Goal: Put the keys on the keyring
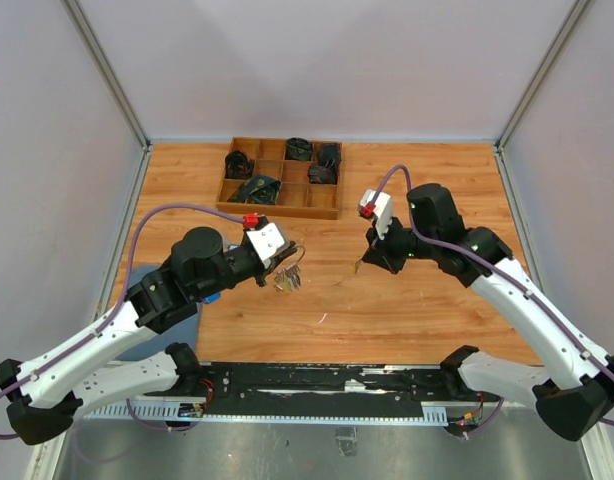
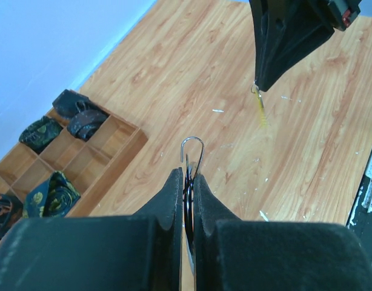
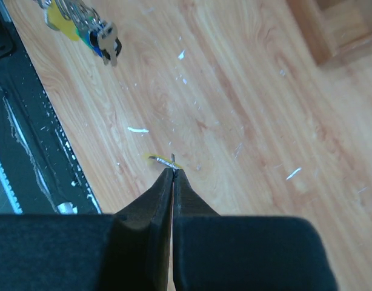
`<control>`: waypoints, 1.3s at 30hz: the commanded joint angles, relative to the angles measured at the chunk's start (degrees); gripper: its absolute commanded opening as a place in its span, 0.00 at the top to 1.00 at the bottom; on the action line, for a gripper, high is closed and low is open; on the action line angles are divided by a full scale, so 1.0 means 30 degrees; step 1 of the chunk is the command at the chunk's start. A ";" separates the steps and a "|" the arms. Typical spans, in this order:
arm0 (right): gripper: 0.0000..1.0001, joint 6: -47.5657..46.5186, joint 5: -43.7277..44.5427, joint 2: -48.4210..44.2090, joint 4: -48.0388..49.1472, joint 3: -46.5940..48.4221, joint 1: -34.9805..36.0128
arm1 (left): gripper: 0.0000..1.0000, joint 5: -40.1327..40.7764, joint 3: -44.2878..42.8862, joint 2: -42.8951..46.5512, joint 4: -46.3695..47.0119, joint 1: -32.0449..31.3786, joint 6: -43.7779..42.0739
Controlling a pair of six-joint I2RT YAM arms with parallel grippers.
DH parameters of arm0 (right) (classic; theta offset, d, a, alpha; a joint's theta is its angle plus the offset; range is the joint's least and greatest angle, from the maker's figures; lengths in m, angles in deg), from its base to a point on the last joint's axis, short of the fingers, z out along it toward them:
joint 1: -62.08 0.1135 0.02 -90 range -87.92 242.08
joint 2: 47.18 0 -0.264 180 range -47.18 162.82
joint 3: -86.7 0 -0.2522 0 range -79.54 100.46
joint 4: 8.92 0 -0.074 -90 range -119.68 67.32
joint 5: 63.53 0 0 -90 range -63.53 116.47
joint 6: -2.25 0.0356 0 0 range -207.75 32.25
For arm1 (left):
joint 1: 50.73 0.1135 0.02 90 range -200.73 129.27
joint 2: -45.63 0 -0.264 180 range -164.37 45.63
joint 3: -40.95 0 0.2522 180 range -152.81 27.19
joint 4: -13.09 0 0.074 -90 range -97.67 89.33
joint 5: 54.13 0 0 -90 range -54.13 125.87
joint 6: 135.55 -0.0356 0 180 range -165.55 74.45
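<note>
My left gripper is shut on the thin silver keyring and holds it above the table. Several keys with coloured heads hang from it. In the left wrist view the jaws pinch the wire, and the ring's open end sticks out past the tips. My right gripper is shut on a yellow-headed key a little to the right of the ring. That key hangs from the right gripper in the left wrist view. In the right wrist view it pokes from the shut tips, with the key bunch at the upper left.
A wooden compartment tray with several dark patterned items stands at the back centre. It also shows in the left wrist view and the right wrist view. A blue object lies under my left arm. A black rail runs along the near edge.
</note>
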 commanded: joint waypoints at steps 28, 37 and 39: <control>1.00 -1.0773 -0.4058 -0.3897 0.0981 0.1515 0.3109 | 0.99 -0.1104 -0.5551 -0.3670 -0.3275 -0.4907 -0.5280; 1.00 -1.3492 -0.2827 -0.3003 -0.0577 0.2746 0.5265 | 0.99 -0.0222 -0.6091 -0.4448 -0.4508 -0.6629 -0.5746; 1.00 -1.3966 -0.2689 -0.2852 -0.0942 0.3001 0.5625 | 1.00 -0.0065 -0.6151 -0.4507 -0.4689 -0.6837 -0.5785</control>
